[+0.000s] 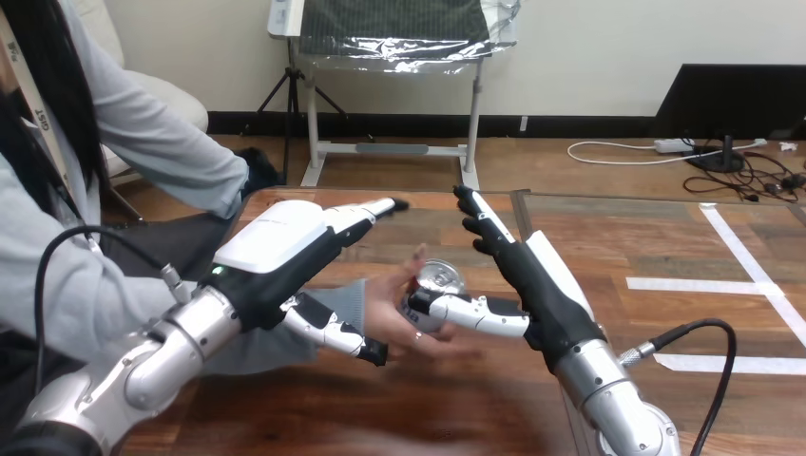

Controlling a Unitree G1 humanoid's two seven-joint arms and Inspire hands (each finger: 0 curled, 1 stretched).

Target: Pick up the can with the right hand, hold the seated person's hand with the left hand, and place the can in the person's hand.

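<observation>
The silver can (443, 278) stands upright, gripped around its side by the person's hand (399, 313) at the table's middle. My right hand (546, 290) stands just right of the can with its fingers straight, pointing away from me. Its thumb (466, 311) reaches left and touches the can's side. My left hand (276, 237) hovers over the person's wrist, fingers straight and stretched past it. Its thumb (337, 334) lies along the near side of the grey sleeve (344, 299), so the wrist sits between thumb and palm without being clasped.
The wooden table (494, 399) runs under both arms, with white tape lines (708, 283) on its right part. The person's other arm (171, 152) reaches in from the left, above my left forearm.
</observation>
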